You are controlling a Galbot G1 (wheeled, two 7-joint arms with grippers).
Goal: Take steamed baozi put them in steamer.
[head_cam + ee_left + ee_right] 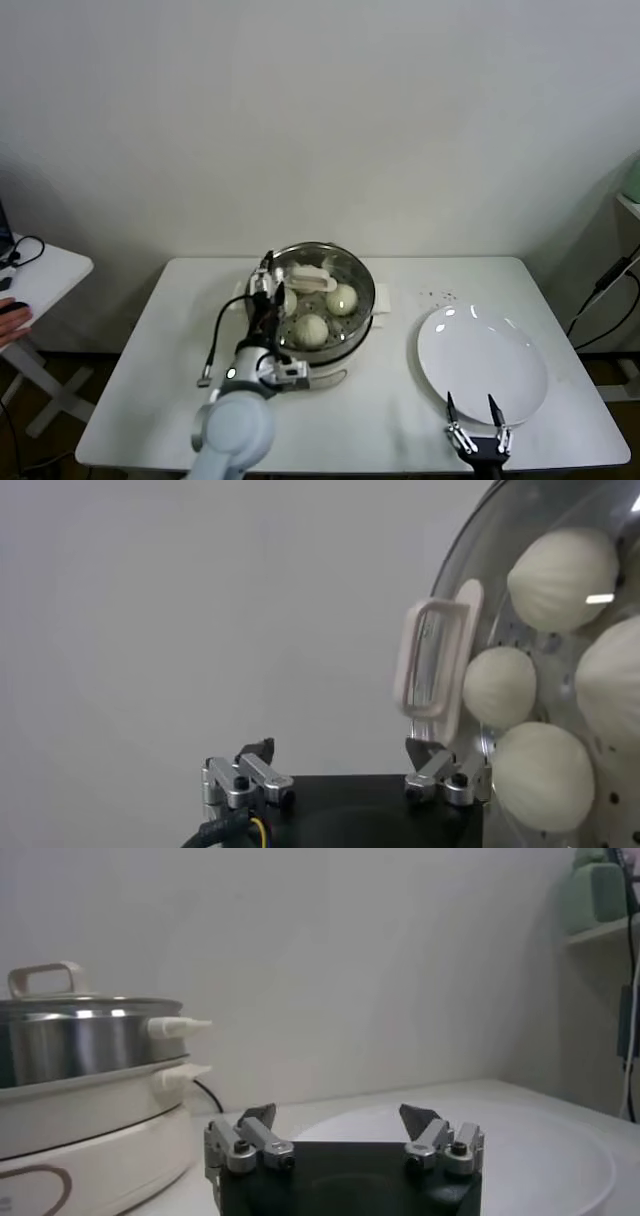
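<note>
The steamer [352,322] stands near the middle of the white table [180,350], and its glass lid [362,278] lies on top of it. Through the glass the baozi [341,298] are inside the pot; the head view shows only two of them clearly, a third is half hidden behind the left gripper [268,300], and a fourth I cannot find there. The left wrist view looks sideways through the lid and shows four baozi [498,686], but two are cut off at the edge of the picture. The left gripper hovers over the left rim of the steamer, just beside the cream handle [436,660] of the lid, with its jaws spread wide and nothing between them. The left arm [238,415] covers the front left part of the base. The plate [483,362] lies well apart to the right, bare. The right gripper [471,410] rests low at the front edge of the plate, its jaws also wide and holding nothing; its arm is cut off by the picture's lower border. From the right wrist view only the side of the steamer [90,1083] is seen, so its contents are hidden there.
</note>
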